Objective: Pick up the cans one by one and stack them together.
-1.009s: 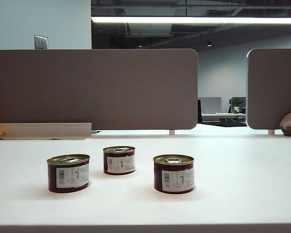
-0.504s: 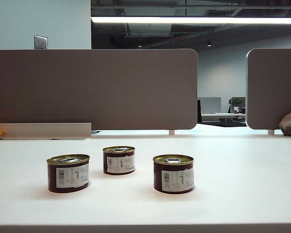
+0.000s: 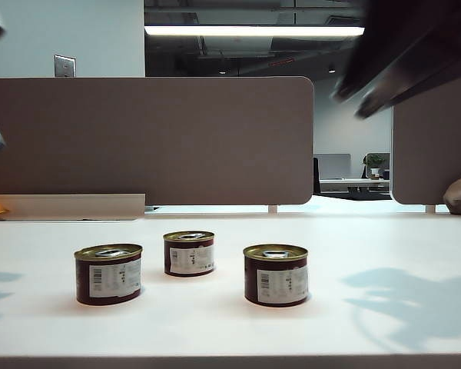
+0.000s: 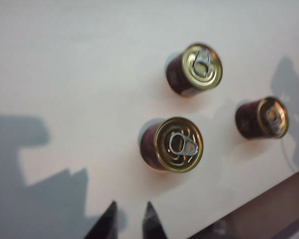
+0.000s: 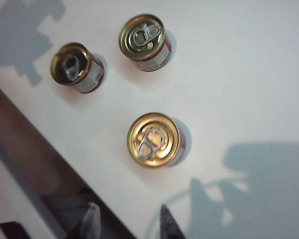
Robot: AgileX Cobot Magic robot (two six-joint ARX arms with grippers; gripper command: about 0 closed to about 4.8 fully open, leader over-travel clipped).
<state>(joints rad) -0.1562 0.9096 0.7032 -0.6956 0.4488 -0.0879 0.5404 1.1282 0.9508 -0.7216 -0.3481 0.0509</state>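
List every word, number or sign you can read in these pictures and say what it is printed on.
No text can be read.
Left can: white label with barcode and small print, too small to read.
Middle can: same label, too small to read.
Right can: same label, too small to read.
Lids in both wrist views: plain gold, no print visible.
Wall plate: no visible marking.
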